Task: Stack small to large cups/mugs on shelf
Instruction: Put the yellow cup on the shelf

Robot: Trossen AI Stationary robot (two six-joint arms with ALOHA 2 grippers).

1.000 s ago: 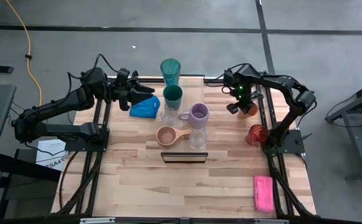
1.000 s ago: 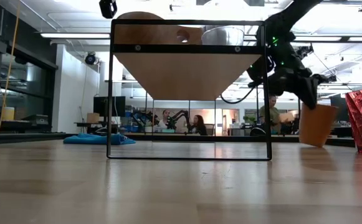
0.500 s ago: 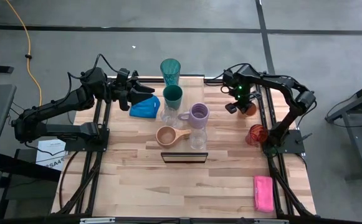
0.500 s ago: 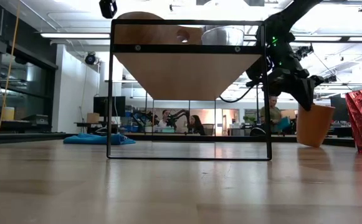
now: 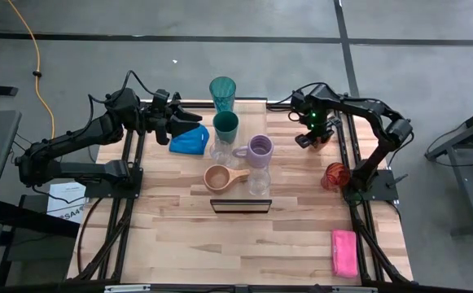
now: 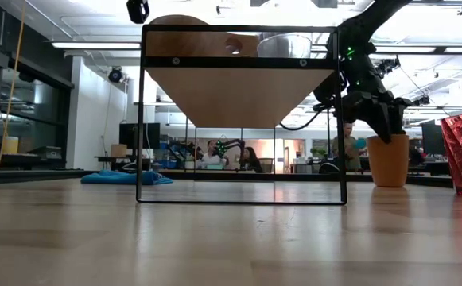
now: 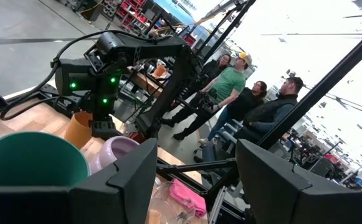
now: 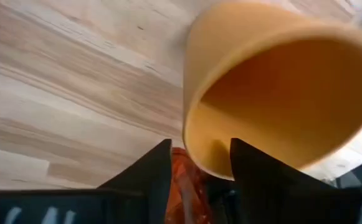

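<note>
The orange cup [image 6: 389, 161] stands upright on the table at the far right. My right gripper [image 6: 383, 127] points steeply down over it, open; in the right wrist view one finger [image 8: 255, 168] is inside the cup [image 8: 280, 93] and the other finger [image 8: 146, 177] is outside its wall. The shelf [image 6: 238, 87] runs down the table's middle; the tan mug [image 5: 220, 177], two clear glasses, the lavender mug [image 5: 259, 150], the dark green cup [image 5: 225, 124] and the teal tumbler [image 5: 222, 91] stand along it. The red cup [image 5: 335, 174] stands near the right edge. My left gripper [image 5: 194, 122] waits open at the far left. My right gripper has its fingers on either side of the orange cup's rim [image 8: 196, 158], coming from above. I cannot tell whether either finger still touches the wall. The cup rests on its base on the table.
A blue cloth [image 5: 189, 141] lies under my left gripper beside the shelf. A pink sponge [image 5: 343, 252] lies at the near right corner. People stand in the room beyond the table's right side [image 7: 230, 81]. Bare wood stretches across the near half.
The orange cup, held tilted just above the table a second ago, has come down and now stands upright on its base. My right gripper has opened and let go of it, staying in the same spot above the rim.
</note>
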